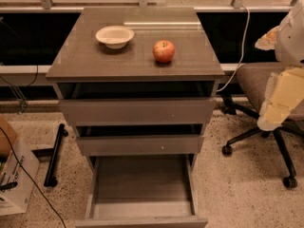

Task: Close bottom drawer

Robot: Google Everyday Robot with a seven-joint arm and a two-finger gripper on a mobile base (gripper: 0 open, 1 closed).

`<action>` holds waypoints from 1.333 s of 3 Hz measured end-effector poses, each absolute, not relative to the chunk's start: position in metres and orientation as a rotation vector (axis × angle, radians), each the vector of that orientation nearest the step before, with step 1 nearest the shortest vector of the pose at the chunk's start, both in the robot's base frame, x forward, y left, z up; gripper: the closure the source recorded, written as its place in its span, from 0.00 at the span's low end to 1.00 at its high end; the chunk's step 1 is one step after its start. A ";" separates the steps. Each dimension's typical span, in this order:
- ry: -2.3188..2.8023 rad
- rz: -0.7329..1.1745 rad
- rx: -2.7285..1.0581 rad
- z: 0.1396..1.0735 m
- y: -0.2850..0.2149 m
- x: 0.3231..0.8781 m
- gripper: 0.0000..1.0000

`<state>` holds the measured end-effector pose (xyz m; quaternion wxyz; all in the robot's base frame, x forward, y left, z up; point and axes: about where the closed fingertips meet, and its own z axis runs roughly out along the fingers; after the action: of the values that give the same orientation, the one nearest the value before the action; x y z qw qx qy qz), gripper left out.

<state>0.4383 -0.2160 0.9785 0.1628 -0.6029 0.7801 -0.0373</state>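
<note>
The bottom drawer of the grey-brown cabinet stands pulled far out toward me. Its long shallow grey tray looks empty, and its flat front lies at the bottom edge of the view. Above it, the middle drawer, which has a small pale dot, and the top drawer are each slightly open. My gripper, cream and white, hangs at the far right higher than the cabinet top. It is well to the right of the cabinet, touches nothing, and is in front of a chair.
A white bowl and a red apple sit on the cabinet top. An office chair with wheeled legs stands to the right. A cardboard box, a black bar and cables lie on the floor at the left.
</note>
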 end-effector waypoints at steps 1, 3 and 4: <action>2.225 -0.106 -1.720 0.979 -0.216 0.438 0.00; 2.203 -0.101 -1.718 0.968 -0.215 0.437 0.35; 2.192 -0.079 -1.735 0.938 -0.217 0.435 0.58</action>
<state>0.4353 -0.2173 0.9381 0.1714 -0.6112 0.7722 -0.0277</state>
